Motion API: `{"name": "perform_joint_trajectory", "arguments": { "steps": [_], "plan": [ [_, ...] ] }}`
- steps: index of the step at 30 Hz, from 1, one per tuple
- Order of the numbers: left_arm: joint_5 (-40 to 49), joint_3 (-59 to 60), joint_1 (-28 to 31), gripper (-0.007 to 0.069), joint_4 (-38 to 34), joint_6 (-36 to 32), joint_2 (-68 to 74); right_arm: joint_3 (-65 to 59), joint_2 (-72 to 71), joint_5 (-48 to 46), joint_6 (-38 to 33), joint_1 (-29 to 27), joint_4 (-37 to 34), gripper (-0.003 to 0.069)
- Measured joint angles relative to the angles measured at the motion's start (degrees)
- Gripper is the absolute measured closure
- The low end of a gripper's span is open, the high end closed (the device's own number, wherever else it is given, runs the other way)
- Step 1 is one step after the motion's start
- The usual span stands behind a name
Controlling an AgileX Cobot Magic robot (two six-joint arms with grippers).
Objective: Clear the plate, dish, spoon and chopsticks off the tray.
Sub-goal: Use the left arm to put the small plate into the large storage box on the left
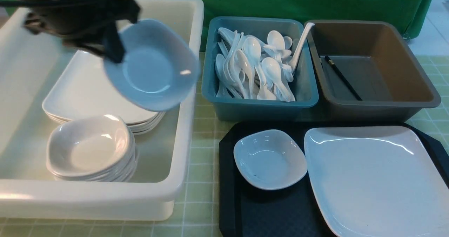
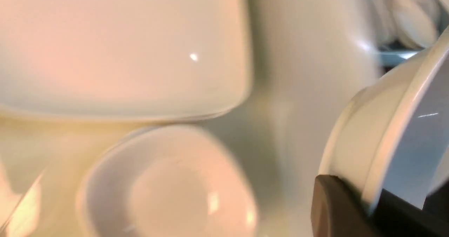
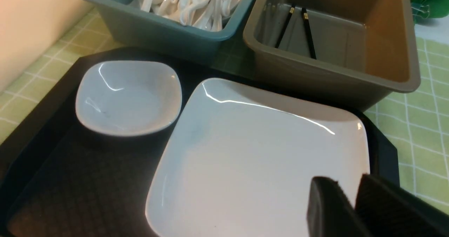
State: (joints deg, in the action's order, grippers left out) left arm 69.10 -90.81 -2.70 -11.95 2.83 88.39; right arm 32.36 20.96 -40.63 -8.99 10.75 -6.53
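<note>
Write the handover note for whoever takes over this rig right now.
Left gripper: shut on a small dish, tilted above the white bin.
Right gripper: over the plate; part open.
Done: chopsticks lie in the brown bin; no cutlery on the tray.
Left: put down the small dish, then clear the second dish and the plate off the tray.

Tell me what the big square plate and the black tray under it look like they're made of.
The plate looks like glossy white melamine or glazed ceramic: sharp light streaks on a smooth face; which one, I can't tell. The tray looks like matte black plastic, with a fine diamond texture and a raised rim.
</note>
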Motion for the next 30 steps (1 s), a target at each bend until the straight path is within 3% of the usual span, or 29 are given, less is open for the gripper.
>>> {"name": "perform_joint_trajectory", "arguments": {
  "steps": [6, 10, 17, 24, 30],
  "plan": [
    [-3.9, 13.1, 12.7, 0.0617, -1.2, -0.2, -3.8, 0.0, 0.0, 0.1, 0.1, 0.0, -0.1, 0.0532],
    [-9.9, 20.8, 16.4, 0.0617, -4.1, -0.3, -4.3, 0.0, 0.0, 0.1, 0.1, 0.0, -0.1, 0.0532],
    [-18.1, 32.3, 16.6, 0.0617, -10.9, -2.2, -4.5, 0.0, 0.0, 1.1, 0.0, 0.0, -0.1, 0.0530],
    [-20.8, 34.1, 16.6, 0.0612, -12.0, -2.4, -4.8, 0.0, 0.0, 3.1, 0.0, 0.0, -0.1, 0.0519],
    [-18.0, 34.6, 16.6, 0.0524, -10.7, -2.8, -4.8, 0.0, 0.0, 5.0, 0.0, 0.0, -0.1, 0.0512]
  ]
}}
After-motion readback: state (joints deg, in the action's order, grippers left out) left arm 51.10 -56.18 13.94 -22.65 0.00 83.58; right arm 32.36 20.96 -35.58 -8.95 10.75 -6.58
